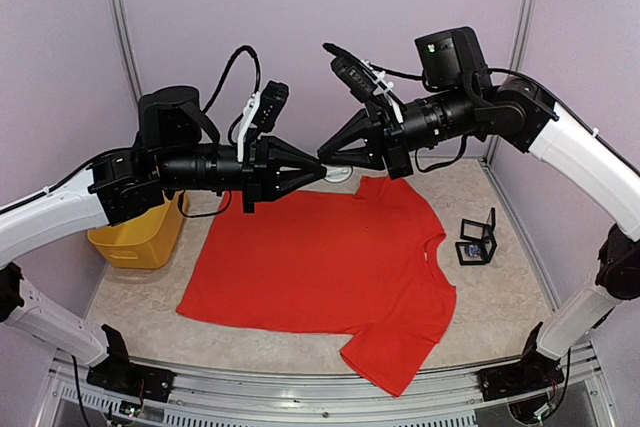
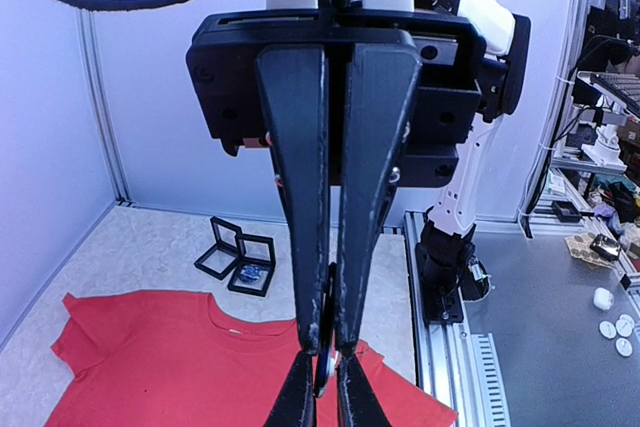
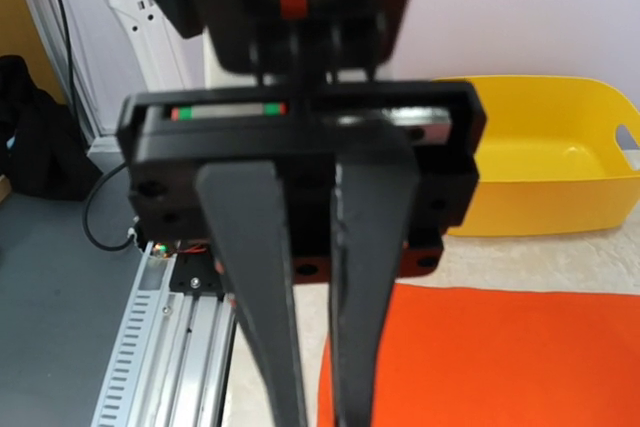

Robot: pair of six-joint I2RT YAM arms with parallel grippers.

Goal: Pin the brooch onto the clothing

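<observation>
Handing brooch (image 2: 325, 352) across in mid-air.
Pinched by left fingers (image 2: 300, 197) and right fingers (image 2: 293, 399) alike; next, likely: one side letting go cleanly, then lowering onto red T-shirt (image 1: 310, 257).

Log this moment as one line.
left gripper: shut on brooch | right gripper: shut on brooch, tip to tip with left | shirt: spread on table, not yet pinned

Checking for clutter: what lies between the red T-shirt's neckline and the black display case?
Only bare tabletop between T-shirt and case, seen in top view.
</observation>
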